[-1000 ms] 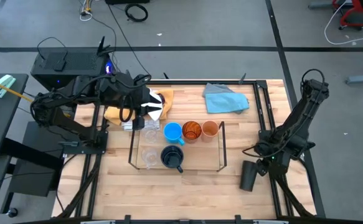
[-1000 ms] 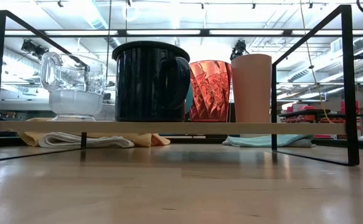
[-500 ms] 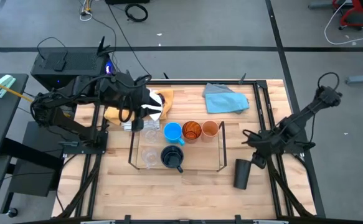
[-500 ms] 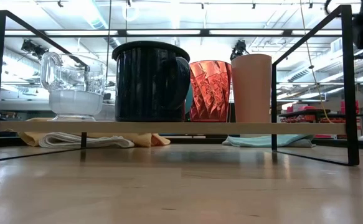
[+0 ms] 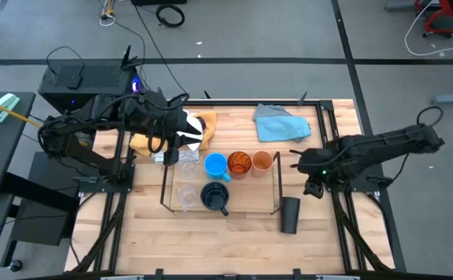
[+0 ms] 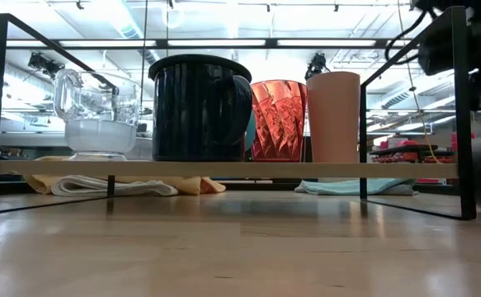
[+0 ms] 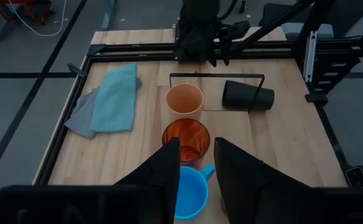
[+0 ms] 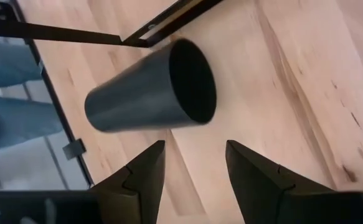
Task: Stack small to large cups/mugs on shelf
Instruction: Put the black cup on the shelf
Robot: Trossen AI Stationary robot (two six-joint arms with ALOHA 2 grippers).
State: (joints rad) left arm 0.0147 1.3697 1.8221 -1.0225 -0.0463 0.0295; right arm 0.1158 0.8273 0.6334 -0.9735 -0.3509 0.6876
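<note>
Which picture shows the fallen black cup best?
The right wrist view: the black cup fills the picture, lying on its side, open mouth showing. The high view and left wrist view show it small beside the shelf. The low view shows only a dark edge.

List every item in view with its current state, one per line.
black cup: on its side on the table, outside the shelf
shelf: upright, holding cups
navy mug: upright on shelf
light-blue mug: upright on shelf
amber tumbler: upright on shelf
small orange cup: upright on shelf
right gripper: open, empty
left gripper: open, empty
</note>
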